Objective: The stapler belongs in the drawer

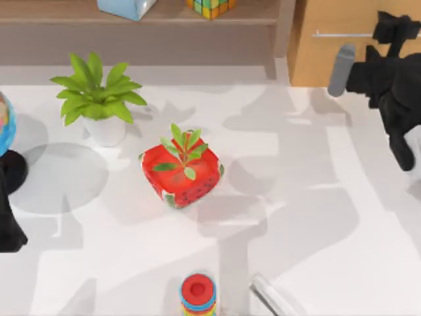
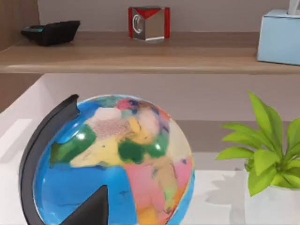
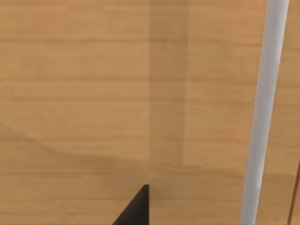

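The stapler (image 1: 276, 296), slim and pale silver, lies slanted at the table's front edge, just right of the ring stack (image 1: 198, 294). The drawer (image 1: 329, 56) is a tan wooden front at the back right, with a thin silver bar handle (image 1: 342, 34) across it; its inside is hidden. My right gripper (image 1: 396, 27) is up against the drawer front, by the right end of the handle. In the right wrist view the wood is very close, with the handle (image 3: 262, 112) alongside. My left arm (image 1: 8, 224) is parked at the left edge, facing the globe (image 2: 112, 164).
A leafy plant in a white pot (image 1: 99, 105) and a red watermelon-patterned pot (image 1: 181, 174) stand mid-table. The globe (image 1: 3, 125) is at the far left. The brown shelf (image 1: 131, 16) along the back carries a blue box (image 1: 125, 6) and a colour cube (image 1: 210, 6).
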